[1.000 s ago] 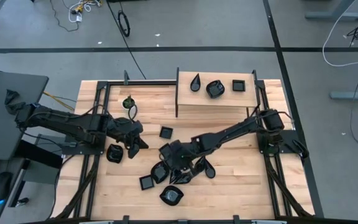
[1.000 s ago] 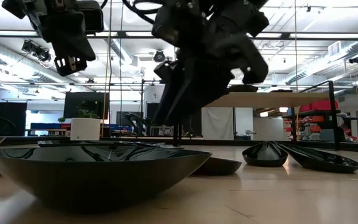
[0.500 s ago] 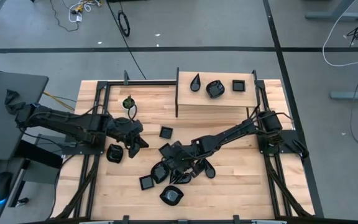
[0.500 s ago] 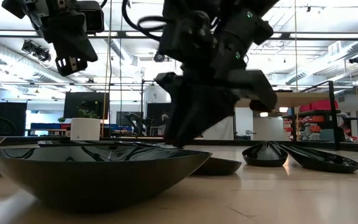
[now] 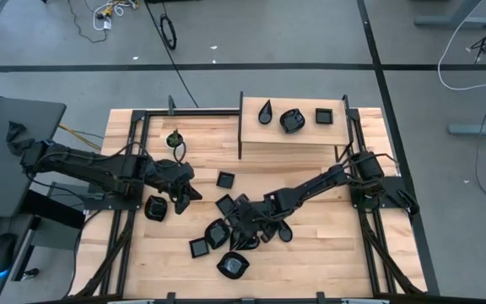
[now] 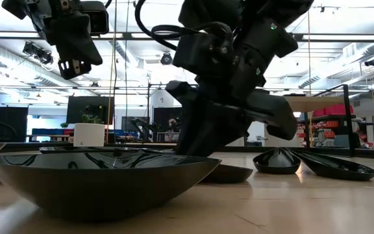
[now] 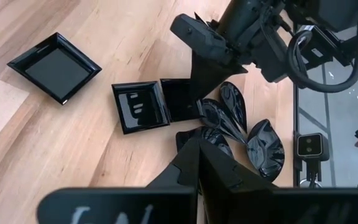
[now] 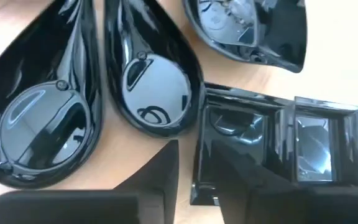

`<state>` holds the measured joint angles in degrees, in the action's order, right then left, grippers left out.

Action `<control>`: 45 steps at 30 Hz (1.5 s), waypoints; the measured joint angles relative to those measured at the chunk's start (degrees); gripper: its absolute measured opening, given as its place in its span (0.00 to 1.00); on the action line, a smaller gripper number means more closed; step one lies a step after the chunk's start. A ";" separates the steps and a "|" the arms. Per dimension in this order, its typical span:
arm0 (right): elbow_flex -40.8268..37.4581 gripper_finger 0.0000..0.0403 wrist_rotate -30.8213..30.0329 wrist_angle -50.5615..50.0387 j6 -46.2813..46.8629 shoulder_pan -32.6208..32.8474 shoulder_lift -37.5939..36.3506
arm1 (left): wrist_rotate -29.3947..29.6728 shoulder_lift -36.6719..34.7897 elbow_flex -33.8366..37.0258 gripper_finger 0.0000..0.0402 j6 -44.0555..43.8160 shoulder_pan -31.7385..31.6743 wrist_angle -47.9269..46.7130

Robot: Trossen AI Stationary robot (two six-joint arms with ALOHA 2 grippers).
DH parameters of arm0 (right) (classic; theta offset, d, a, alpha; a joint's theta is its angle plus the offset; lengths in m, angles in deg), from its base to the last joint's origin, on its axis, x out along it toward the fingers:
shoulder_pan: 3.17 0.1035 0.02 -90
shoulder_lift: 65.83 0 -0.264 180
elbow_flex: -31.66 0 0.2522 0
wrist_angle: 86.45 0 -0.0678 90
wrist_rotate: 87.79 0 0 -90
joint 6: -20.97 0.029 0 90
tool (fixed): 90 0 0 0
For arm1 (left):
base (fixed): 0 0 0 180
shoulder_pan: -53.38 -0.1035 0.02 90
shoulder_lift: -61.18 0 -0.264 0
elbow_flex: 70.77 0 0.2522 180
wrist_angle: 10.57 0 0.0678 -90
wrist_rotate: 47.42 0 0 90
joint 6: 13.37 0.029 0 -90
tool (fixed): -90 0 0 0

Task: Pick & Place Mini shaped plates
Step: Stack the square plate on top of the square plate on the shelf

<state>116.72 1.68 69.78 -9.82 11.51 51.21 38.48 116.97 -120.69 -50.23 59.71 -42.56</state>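
Observation:
Glossy black mini shaped plates lie in a cluster (image 5: 226, 230) at the table's middle: two square ones side by side (image 7: 138, 107), teardrops (image 8: 148, 81) and rounded ones. Three more sit on a raised wooden shelf (image 5: 292, 139) at the far side. My right gripper (image 8: 197, 186) is low over the cluster, open. Its fingers stand on either side of one wall (image 8: 199, 149) of a square plate (image 8: 247, 146); whether they touch it I cannot tell. My left gripper (image 7: 197, 168) hangs shut and empty above the table's left half (image 5: 180, 194).
A small white pot with a green plant (image 5: 175, 141) stands at the far left. A lone square plate (image 5: 224, 178) lies between the grippers, and another plate (image 5: 155, 208) sits under the left arm. A rounded plate (image 5: 233, 266) rests near the front edge.
My right gripper has come down onto the cluster, drifting a little toward the near edge, and has rolled about its own axis. The plates have stayed where they lay.

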 joint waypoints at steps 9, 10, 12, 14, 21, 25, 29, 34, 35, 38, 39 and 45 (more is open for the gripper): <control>-0.24 0.03 -1.65 0.45 3.79 0.64 -0.04 | 1.08 0.00 0.00 0.02 0.00 0.00 0.07; -0.21 0.02 -3.19 0.39 4.31 0.87 -0.26 | 1.10 0.00 0.00 0.02 0.00 0.00 0.06; -0.20 0.02 -5.88 0.51 4.83 1.24 -0.99 | 1.12 0.00 0.00 0.02 0.00 0.00 0.08; -0.20 0.03 -7.50 -0.12 5.59 1.50 -2.30 | 1.45 0.00 0.00 0.02 0.00 0.00 0.09; -0.21 0.02 -9.07 -5.74 19.14 1.55 -13.73 | 2.85 0.00 0.00 0.02 0.04 -0.09 0.98; -0.19 0.01 -9.67 -11.94 26.33 1.55 -24.99 | 5.70 0.00 0.00 0.02 0.07 -0.09 2.26; -0.13 0.03 -11.05 -20.19 31.73 1.11 -37.13 | 8.13 0.00 0.00 0.02 1.26 -0.15 5.95; -0.10 0.03 -15.56 -37.74 35.94 -2.28 -50.64 | 10.86 0.00 0.00 0.02 5.46 -0.20 10.84; -0.10 0.03 -17.37 -41.50 35.89 -3.41 -52.68 | 11.21 0.00 0.00 0.02 5.67 -0.39 11.63; -0.10 0.03 -22.94 -52.15 32.24 -8.80 -56.92 | 11.82 0.00 0.00 0.02 5.65 -1.37 12.50; -0.10 0.03 -24.18 -54.98 30.12 -11.00 -57.48 | 11.85 0.00 0.00 0.02 5.64 -1.88 12.57; -1.38 0.03 -27.19 -65.03 12.81 -26.70 -56.72 | 12.00 0.00 0.00 0.02 5.60 -6.43 13.11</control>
<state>115.34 -25.51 4.74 2.99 -15.19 -5.52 50.48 116.97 -120.69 -44.63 53.28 -29.44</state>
